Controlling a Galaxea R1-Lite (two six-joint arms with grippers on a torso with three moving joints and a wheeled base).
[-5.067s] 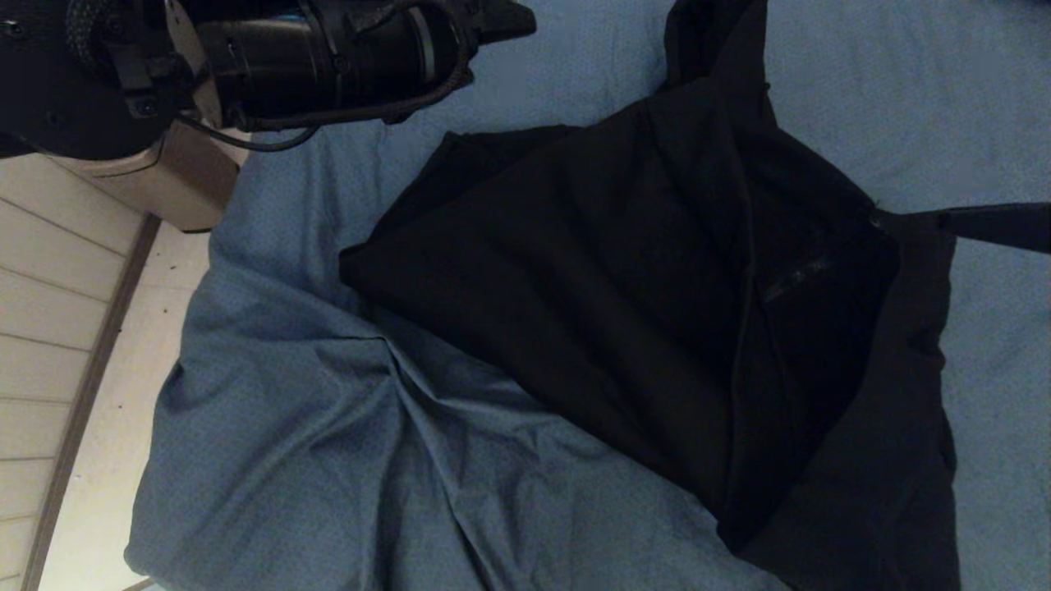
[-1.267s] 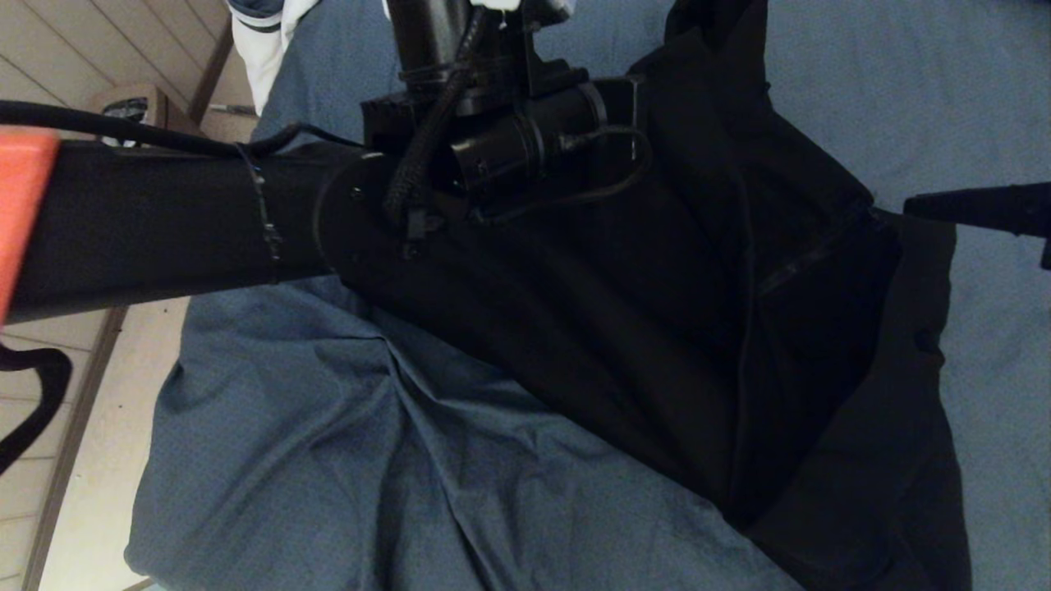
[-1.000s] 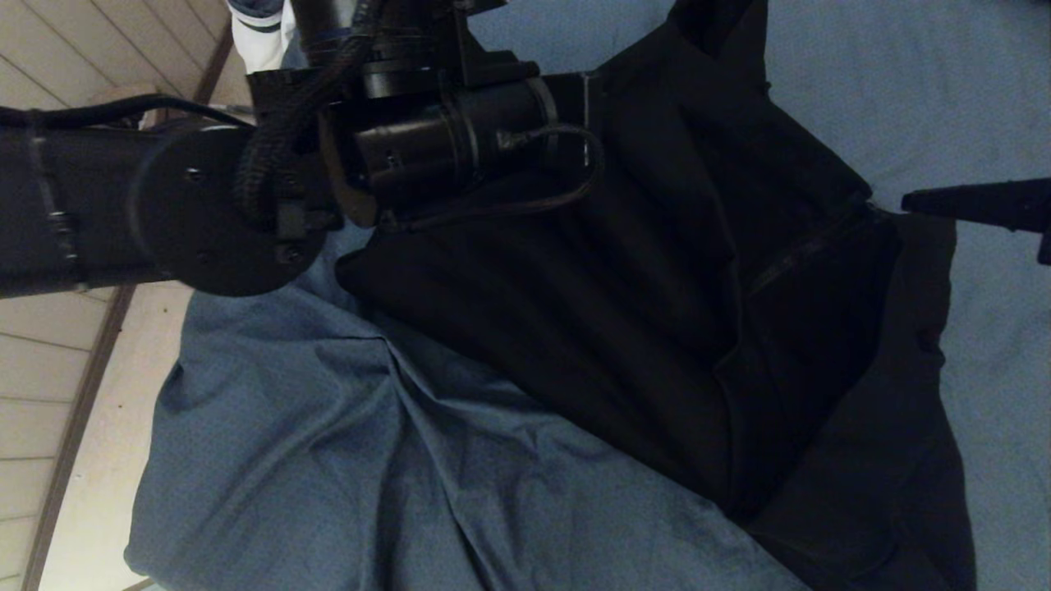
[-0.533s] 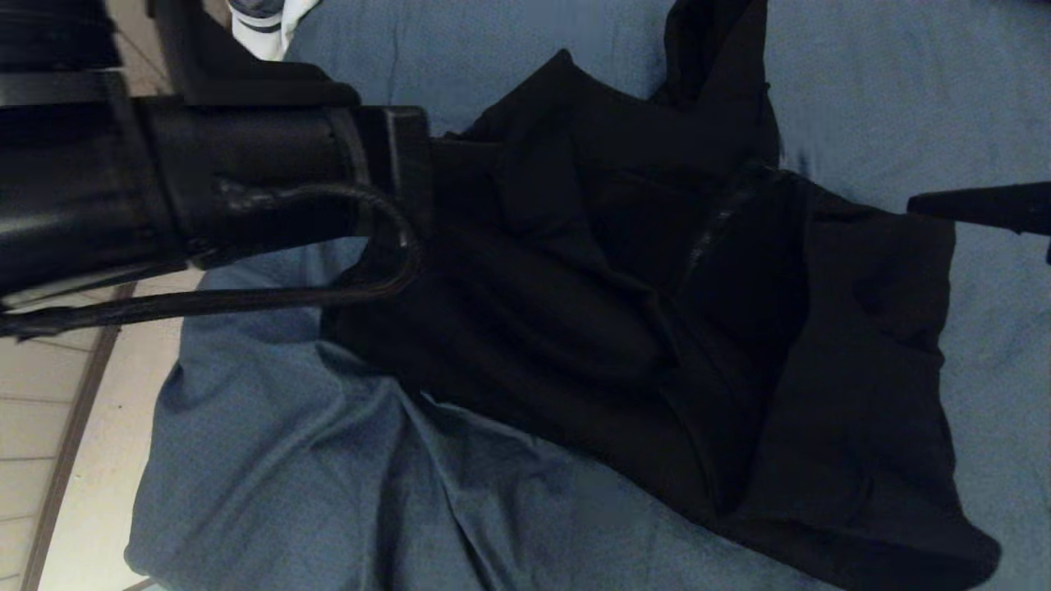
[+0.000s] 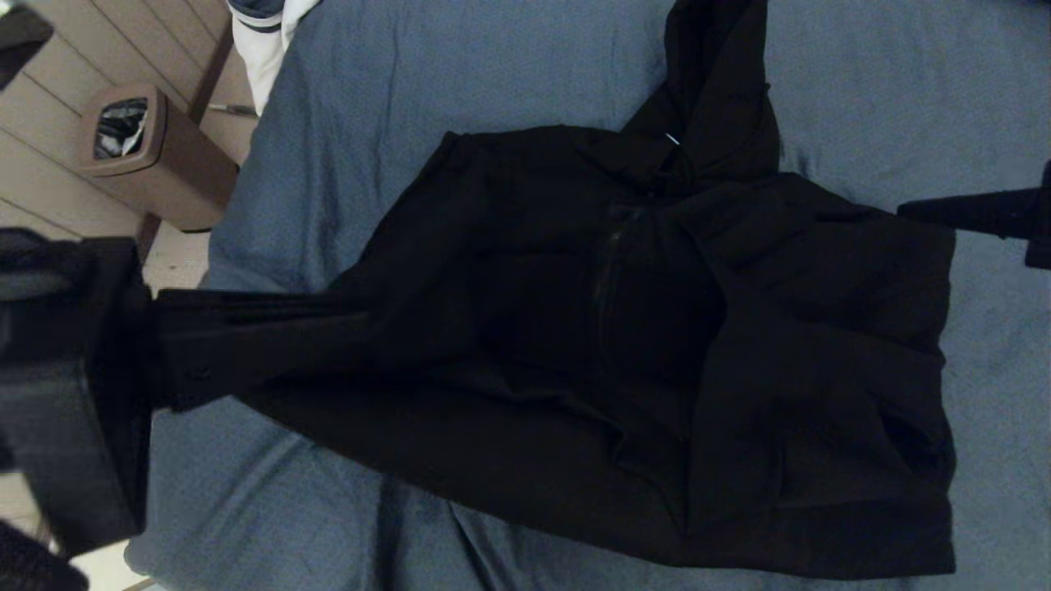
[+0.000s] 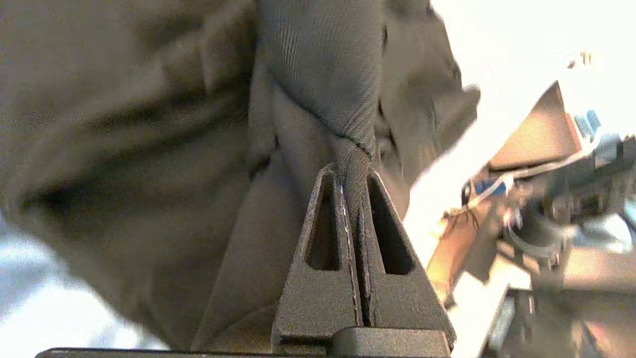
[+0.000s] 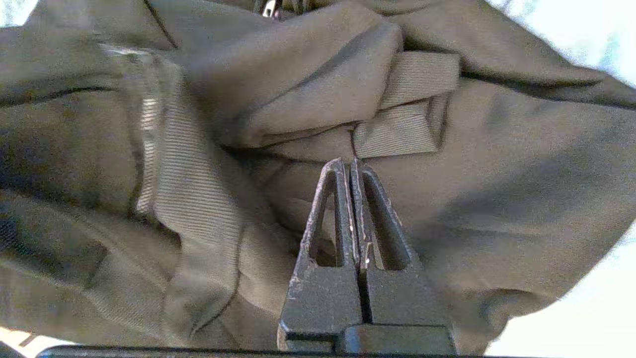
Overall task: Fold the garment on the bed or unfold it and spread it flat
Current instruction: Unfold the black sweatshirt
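Garment [image 5: 624, 345]: black zip hoodie, lying crumpled across the middle of the bed, hood running toward the far edge, hem and body bunched toward the near right. Partly opened out, many folds remaining; zipper line visible near the centre. One sleeve or corner is drawn out taut to the left, off toward the bed's left edge.

Bed [image 5: 493, 74]: blue-grey sheet, wrinkled at the near left corner, carrying the whole garment.

Bin [image 5: 139, 152]: brown, on the floor beyond the bed's far left corner. White and navy bedding [image 5: 263, 25] hangs at the far left edge.

Left pincer [image 6: 354, 174]: at the left edge of the head view, level with the bed's left side, arm reaching in from the left. Jaws together, clamped on a twisted ridge of the garment's cloth; the garment stretches away from it to the right.

Right pincer [image 7: 349, 166]: at the right edge of the head view, tip meeting the garment's far right corner. Jaws together, and the wrist view shows bare tips over the cloth, next to a ribbed cuff or hem band.

Key relation: the garment's long stretch lies left to right between the two pincers, each at an opposite end, only the left one holding. Judgement: spreading flat calls for drawing these ends apart and laying the cloth down.
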